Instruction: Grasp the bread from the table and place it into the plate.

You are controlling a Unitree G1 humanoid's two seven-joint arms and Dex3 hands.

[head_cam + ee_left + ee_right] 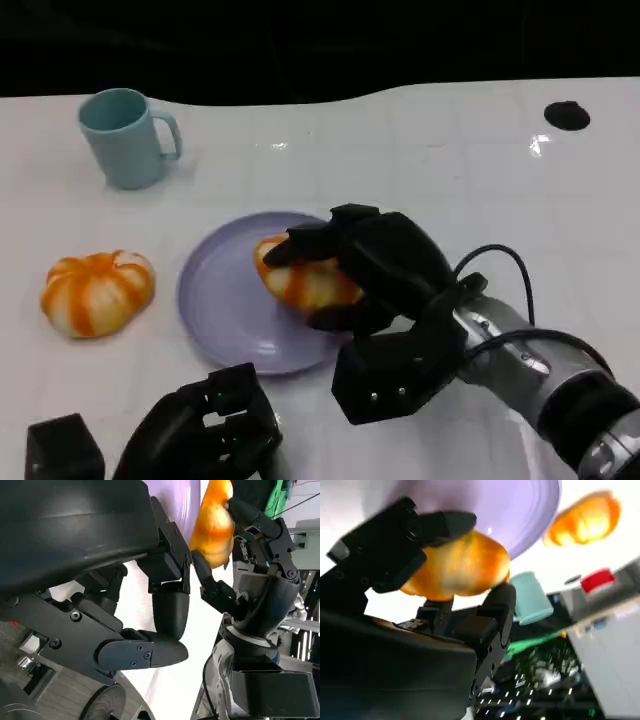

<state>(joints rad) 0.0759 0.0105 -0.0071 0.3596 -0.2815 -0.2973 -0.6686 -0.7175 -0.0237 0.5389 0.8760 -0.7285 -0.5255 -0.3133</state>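
A glazed orange bread [300, 281] is held above the right part of the lilac plate [225, 300], and my right hand [370, 265] grips it from the right with fingers over its top and under its near side. The right wrist view shows that bread [457, 567] held between the fingers [415, 530] above the plate [520, 510]. In the left wrist view the same bread [216, 525] sits in the right hand [260, 555]. My left hand [205, 425] hovers near the table's front edge, fingers curled, holding nothing.
A second orange-and-white bread [97, 290] lies on the white table left of the plate. A light blue mug [125, 137] stands at the back left. A small black disc [567, 115] sits at the back right.
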